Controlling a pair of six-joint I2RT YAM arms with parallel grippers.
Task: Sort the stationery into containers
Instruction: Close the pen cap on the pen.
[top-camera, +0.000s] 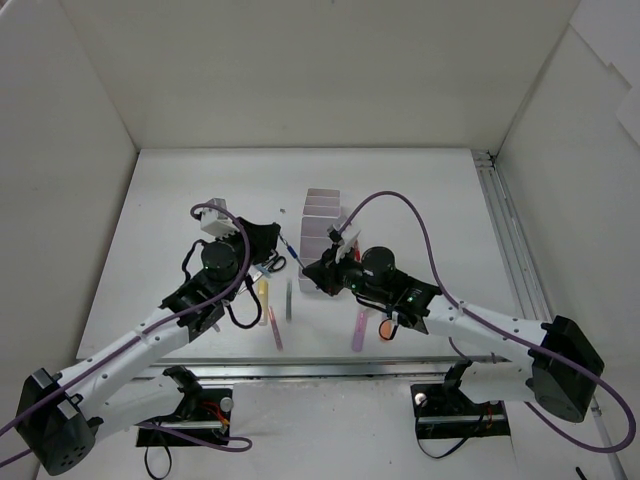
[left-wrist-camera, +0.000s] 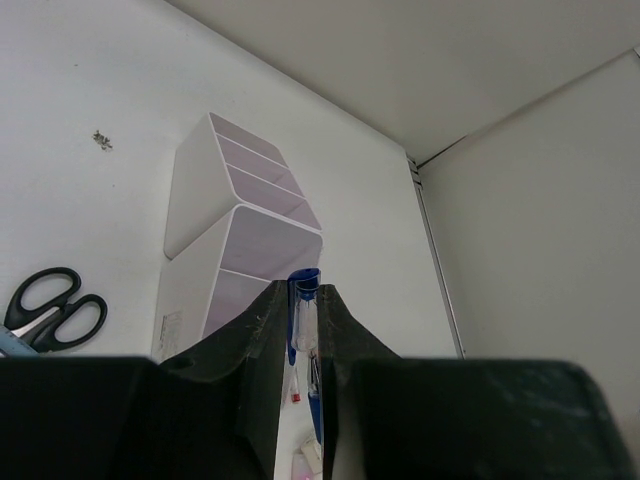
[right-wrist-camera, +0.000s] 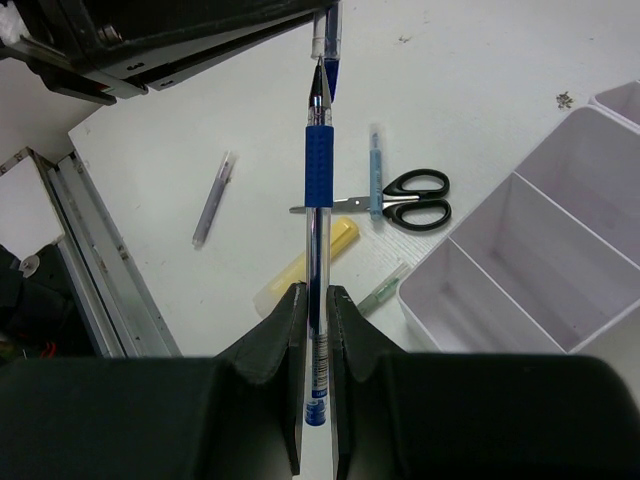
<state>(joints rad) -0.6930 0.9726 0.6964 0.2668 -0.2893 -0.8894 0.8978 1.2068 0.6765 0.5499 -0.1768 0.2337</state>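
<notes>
While the right gripper (right-wrist-camera: 316, 295) has its jaws pressed together on the clear barrel of a blue pen (right-wrist-camera: 318, 200), the pen runs straight out ahead of them, with its blue rubber grip and metal tip well past the fingertips. The tip sits right at the mouth of a blue pen cap (right-wrist-camera: 330, 55). That cap is pinched in the nearly closed jaws of the left gripper (left-wrist-camera: 300, 300), standing up between its two fingertips.

Ahead and to the right of the right jaws lie black-handled scissors (right-wrist-camera: 415, 198), with a light blue pen (right-wrist-camera: 376, 170) across their blades. A yellow highlighter (right-wrist-camera: 305, 265) lies just under the held pen. The white organiser tray (right-wrist-camera: 560, 250) lies right of the right jaws and straight ahead of the left ones.
</notes>
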